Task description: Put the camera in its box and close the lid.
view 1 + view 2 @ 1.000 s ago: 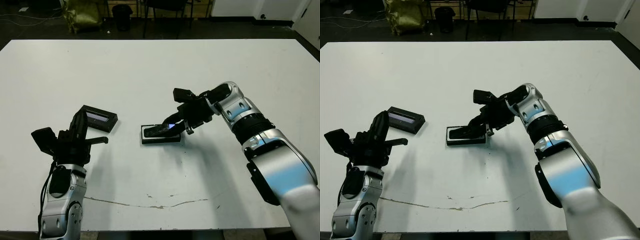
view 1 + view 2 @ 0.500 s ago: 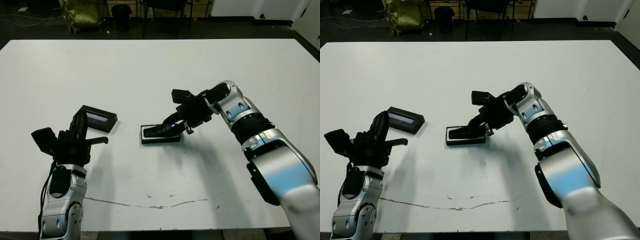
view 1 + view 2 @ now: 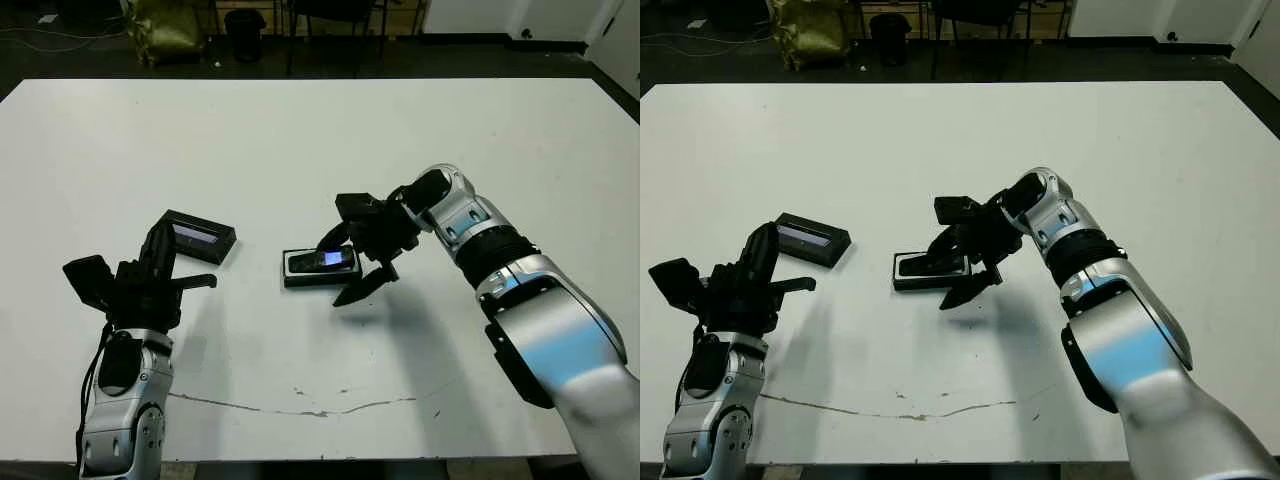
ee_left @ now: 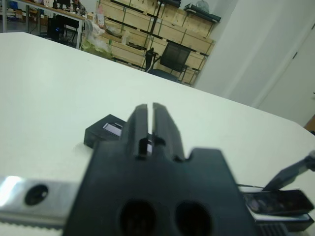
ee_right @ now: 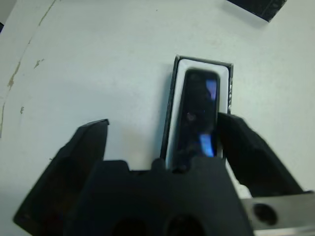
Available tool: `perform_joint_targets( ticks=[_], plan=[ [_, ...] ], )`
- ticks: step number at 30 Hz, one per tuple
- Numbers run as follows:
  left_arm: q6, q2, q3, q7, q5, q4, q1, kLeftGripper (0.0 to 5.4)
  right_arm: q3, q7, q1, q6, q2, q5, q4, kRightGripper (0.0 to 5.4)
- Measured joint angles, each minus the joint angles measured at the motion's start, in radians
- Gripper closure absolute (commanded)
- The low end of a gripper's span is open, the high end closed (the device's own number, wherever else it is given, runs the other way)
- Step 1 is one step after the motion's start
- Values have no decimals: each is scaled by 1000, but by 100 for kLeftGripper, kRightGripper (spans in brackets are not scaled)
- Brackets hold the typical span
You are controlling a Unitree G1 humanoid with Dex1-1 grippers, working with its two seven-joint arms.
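Released, camera lies lengthwise in box.

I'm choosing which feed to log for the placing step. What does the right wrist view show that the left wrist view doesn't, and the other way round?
Only the right wrist view: the right pincer open, and the camera lying in the white-lined box, seen from above. Only the left wrist view: the left pincer shut, shelves and a chair beyond the table. Both: the camera, the box, the lid and the white table.
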Motion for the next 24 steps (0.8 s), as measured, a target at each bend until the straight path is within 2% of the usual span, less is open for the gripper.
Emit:
perform_joint_targets(
  ticks=[9, 14, 19, 24],
  plan=[
    [-1, 0, -1, -2, 1, 1, 0, 540, -12, -30, 0, 2, 0, -7, -9, 2],
    [-1, 0, -2, -2, 1, 1, 1, 540, -26, -45, -1, 64, -12, -11, -34, 2],
    [1, 0, -2, -2, 1, 1, 1, 540, -80, -43, -7, 83, -34, 39, -62, 2],
    [4, 0, -1, 2, 1, -2, 1, 540, -146, -75, -15, 143, -66, 92, -131, 2]
  ],
)
